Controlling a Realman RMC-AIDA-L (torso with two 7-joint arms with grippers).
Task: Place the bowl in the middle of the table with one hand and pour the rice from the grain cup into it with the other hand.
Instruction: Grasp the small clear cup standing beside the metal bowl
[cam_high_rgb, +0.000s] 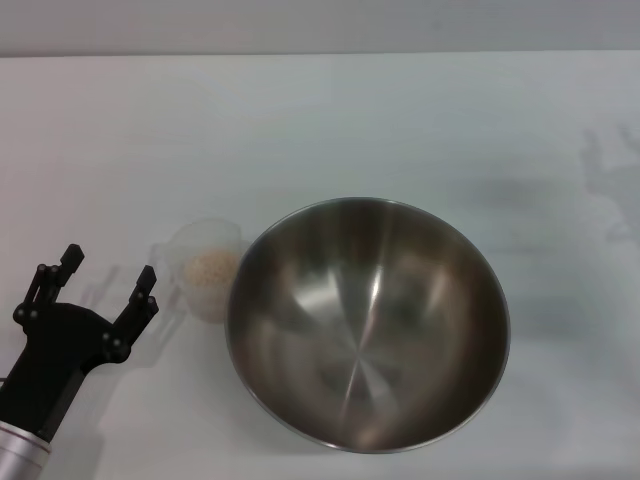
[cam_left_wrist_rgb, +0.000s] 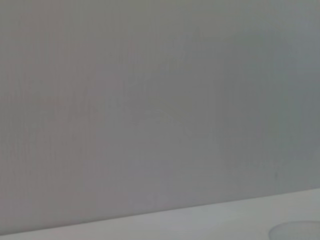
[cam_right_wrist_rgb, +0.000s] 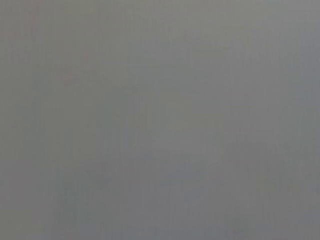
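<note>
The left gripper stood near the tabletop's near-left corner, its two black fingers spread apart with nothing between them, pointing toward the far edge. The grain cup sat just beside it on the bowl's side, apart from the nearer finger, and not yet between the fingers. The cup held a low heap of rice and looked upright, its wall touching or almost touching the rim of the bowl. The bowl rested empty about midway between the tabletop's left and right edges, toward the near edge, so its placing appeared done. The right gripper was not in view, and its wrist view showed only a blank grey field.

The step in hand seemed to be the grasp of the cup. To do it well, the left gripper would probably need to shift sideways toward the bowl until the cup lay squarely between the fingers, then close around the cup's body, not its handle, whose position was hard to make out. With so little room on the bowl's side, the inner finger risked knocking the rim or tipping the light plastic cup and spilling grains on the table. A slow, level approach, a firm but gentle squeeze and a straight lift before tilting over the bowl's centre would likely serve.
</note>
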